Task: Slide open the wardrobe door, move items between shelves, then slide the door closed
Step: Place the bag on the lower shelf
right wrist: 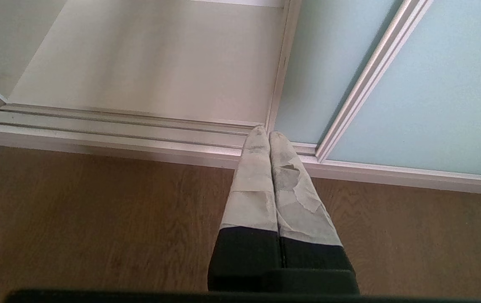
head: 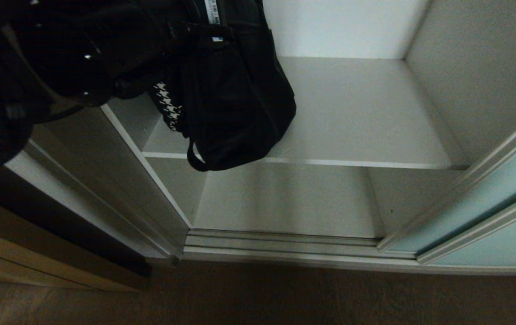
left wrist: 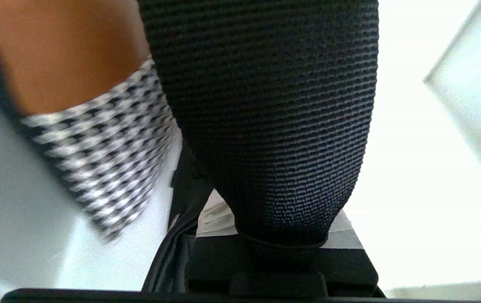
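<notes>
The wardrobe stands open, its sliding wardrobe door (head: pixel 474 212) of pale aqua glass pushed to the right. A black bag (head: pixel 235 104) with a houndstooth patch (head: pixel 169 106) hangs from my left arm (head: pixel 59 58) over the upper of the two shelves (head: pixel 366 113). Its bottom reaches past that shelf's front edge. My left gripper (left wrist: pixel 280 229) is shut on the bag's black webbing strap (left wrist: pixel 265 105), which hides most of the fingers. The lower shelf (head: pixel 285 198) is bare. My right gripper (right wrist: pixel 269 134) is shut and empty, held well above the floor, back from the wardrobe.
A ribbed silver track (head: pixel 285 246) runs along the wardrobe's foot, with dark wood floor (head: pixel 285 293) in front. White side walls (head: pixel 474 81) close the compartment. A wooden piece of furniture (head: pixel 36 253) stands to the left of the wardrobe.
</notes>
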### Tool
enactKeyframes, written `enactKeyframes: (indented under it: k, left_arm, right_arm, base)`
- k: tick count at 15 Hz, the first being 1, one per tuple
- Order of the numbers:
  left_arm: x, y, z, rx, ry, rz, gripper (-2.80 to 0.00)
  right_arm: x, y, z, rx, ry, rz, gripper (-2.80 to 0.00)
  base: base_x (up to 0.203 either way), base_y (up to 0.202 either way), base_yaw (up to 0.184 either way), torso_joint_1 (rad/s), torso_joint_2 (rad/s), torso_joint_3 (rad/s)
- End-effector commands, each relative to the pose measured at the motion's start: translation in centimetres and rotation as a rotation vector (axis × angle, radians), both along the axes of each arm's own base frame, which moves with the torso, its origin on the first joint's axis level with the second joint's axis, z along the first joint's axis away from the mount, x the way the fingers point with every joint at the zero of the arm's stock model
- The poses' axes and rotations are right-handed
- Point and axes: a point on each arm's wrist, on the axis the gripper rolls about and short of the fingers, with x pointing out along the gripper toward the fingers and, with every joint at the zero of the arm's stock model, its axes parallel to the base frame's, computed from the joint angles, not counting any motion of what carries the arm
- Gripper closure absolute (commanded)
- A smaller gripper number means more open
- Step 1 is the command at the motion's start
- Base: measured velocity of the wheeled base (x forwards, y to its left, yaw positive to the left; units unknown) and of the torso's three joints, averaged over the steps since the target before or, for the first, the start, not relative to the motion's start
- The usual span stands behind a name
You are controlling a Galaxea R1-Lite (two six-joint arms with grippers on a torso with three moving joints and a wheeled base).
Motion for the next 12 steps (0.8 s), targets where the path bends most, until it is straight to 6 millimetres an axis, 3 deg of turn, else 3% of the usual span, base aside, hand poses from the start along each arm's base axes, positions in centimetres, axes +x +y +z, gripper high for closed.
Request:
enactKeyframes:
  k: [1, 7, 12]
  left_arm:
    - [-2.9, 2.3, 1.6, -0.014, -0.011, 0.019, 0.0]
    - [-6.3, 5.4, 0.7, 0.052, 0.044, 0.064, 0.0]
    - [-8.2, 8.0, -1.9, 0.084, 0.098, 0.134, 0.0]
  right_arm:
    - [0.0, 0.0, 0.0, 0.0, -0.001, 0.0, 0.0]
    - [0.0, 0.0, 0.0, 0.0, -0.001, 0.0, 0.0]
    - [0.0, 0.0, 0.0, 0.0, -0.001, 0.0, 0.0]
  base:
    - [0.0, 0.0, 0.0, 0.0, 0.0, 0.0]
    - [0.0, 0.0, 0.0, 0.0, 0.0, 0.0]
    - [0.0, 0.0, 0.0, 0.0, 0.0, 0.0]
